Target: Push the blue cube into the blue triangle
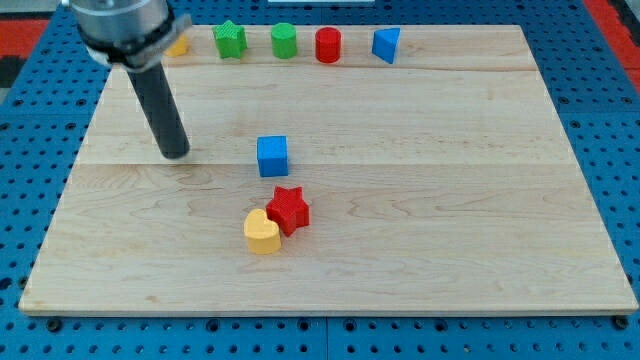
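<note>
The blue cube [272, 156] sits near the middle of the wooden board [450, 200]. The blue triangle [386, 45] stands at the view's top edge of the board, up and to the right of the cube. My tip [176, 154] rests on the board to the left of the blue cube, about level with it and well apart from it. The dark rod rises from the tip toward the view's top left.
A red star [289, 209] and a yellow heart [261, 233] touch each other just below the blue cube. Along the top edge stand a green star [230, 40], a green cylinder [284, 41], a red cylinder [328, 45] and a partly hidden yellow block [179, 46].
</note>
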